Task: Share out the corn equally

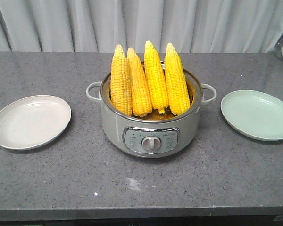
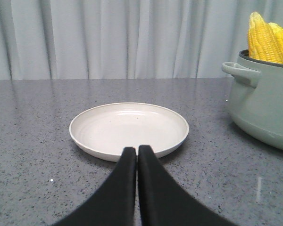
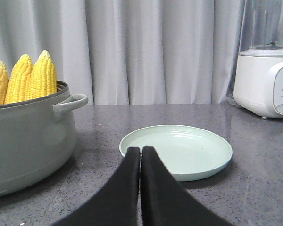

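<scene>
Four corn cobs (image 1: pixel 155 77) stand upright, tips up, side by side in one grey-green pot (image 1: pixel 151 127) at the middle of the desk (image 1: pixel 61 179). There are two plates, both bare: a cream plate (image 1: pixel 30 121) and a green plate (image 1: pixel 257 115), one on either side of the pot and apart from it. A pale curtain (image 1: pixel 132 23) hangs behind the desk.

The left fingers (image 2: pixel 131 157) are pressed together with nothing between them. The cream plate lies straight ahead of them, its near rim just past their tips. The pot sits ahead and to their right, well apart, with a side handle turned toward them.

The right fingers (image 3: pixel 134 157) are likewise closed on nothing. The green plate is directly ahead of their tips. The pot stands ahead and to their left, and a white appliance (image 3: pixel 266 80) stands farther off to their right.

The pot's wall surrounds the lower parts of the cobs, so only their upper lengths show above the rim.
</scene>
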Robot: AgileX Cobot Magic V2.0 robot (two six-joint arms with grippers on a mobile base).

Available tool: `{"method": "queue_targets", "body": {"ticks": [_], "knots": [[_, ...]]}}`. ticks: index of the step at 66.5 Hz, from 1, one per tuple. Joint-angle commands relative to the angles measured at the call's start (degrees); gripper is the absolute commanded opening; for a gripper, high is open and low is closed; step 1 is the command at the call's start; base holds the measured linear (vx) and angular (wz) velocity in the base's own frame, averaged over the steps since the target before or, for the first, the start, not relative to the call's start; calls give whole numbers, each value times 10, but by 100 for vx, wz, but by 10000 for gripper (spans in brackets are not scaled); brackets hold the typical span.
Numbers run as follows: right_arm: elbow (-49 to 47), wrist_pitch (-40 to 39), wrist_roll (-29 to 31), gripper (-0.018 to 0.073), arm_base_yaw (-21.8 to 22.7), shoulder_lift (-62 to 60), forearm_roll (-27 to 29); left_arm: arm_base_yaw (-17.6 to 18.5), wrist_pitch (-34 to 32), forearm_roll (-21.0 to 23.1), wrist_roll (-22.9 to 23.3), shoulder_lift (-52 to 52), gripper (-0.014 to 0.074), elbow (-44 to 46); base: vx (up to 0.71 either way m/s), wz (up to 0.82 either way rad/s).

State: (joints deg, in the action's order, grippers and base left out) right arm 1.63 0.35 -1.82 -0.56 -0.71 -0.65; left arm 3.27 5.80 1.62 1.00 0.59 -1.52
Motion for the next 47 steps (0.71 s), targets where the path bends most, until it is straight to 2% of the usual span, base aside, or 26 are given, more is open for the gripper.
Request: {"method": "queue_targets", "body": {"ticks": [1, 47], "knots": [[4, -43, -1, -6, 3, 0, -5, -1, -46, 2, 4, 9, -6, -8, 6, 0], [4, -43, -1, -6, 3, 0, -5, -1, -46, 2, 4, 9, -6, -8, 2, 0]]}}
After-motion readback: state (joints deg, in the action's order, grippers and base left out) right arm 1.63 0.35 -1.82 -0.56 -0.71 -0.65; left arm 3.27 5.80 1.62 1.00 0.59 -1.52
